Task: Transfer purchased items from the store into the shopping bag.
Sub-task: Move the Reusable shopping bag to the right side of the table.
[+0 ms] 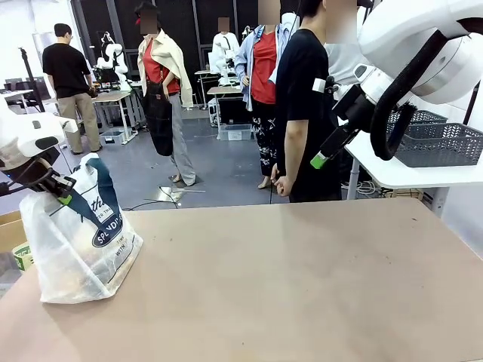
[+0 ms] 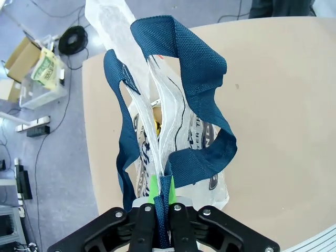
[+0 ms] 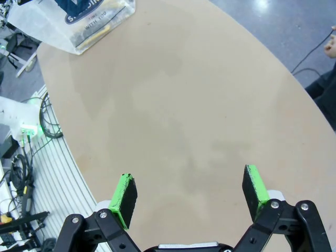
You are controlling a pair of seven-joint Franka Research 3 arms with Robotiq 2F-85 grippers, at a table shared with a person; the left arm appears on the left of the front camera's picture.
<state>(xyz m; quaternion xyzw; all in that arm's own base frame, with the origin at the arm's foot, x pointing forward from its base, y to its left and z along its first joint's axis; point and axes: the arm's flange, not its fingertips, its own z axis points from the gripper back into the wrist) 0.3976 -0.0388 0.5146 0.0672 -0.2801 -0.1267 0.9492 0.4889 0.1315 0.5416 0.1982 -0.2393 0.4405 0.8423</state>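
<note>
**Left tool pinching the bag strap, right tool hanging wide over bare bench**

At the far left of the front view, the left arm is coming in low from the picture's edge, its white wrist angled down toward the shopping bag (image 1: 79,241). The left tool (image 1: 62,197) is sitting at the top of the bag, clamped tight on a navy strap handle (image 2: 173,79). In the left wrist view its fingers (image 2: 153,190) are pressed together around the strap and the bunched translucent plastic just beneath, with the handles looping up and away from the pinch point. The bag is standing on the bench (image 1: 302,286) near its left end, its oval navy logo facing the camera. Through the open mouth, something brown and a bit of yellow are showing inside; what they are cannot be told.

Moving to the right, the middle of the bench is lying bare, and a person in a black shirt (image 1: 302,113) is standing beyond the far edge with one hand (image 1: 281,185) hanging down.

At the upper right, the right arm is reaching in high, its forearm slanting down and leftward, well above the bench. The right tool (image 3: 190,193) is spread wide with nothing between its green pads (image 3: 125,191). In its own wrist view it is looking down on the bench surface, with the bag lying well apart at the top left corner. Behind this arm, a dark grey mesh basket (image 1: 441,143) is resting on a white side table.
</note>
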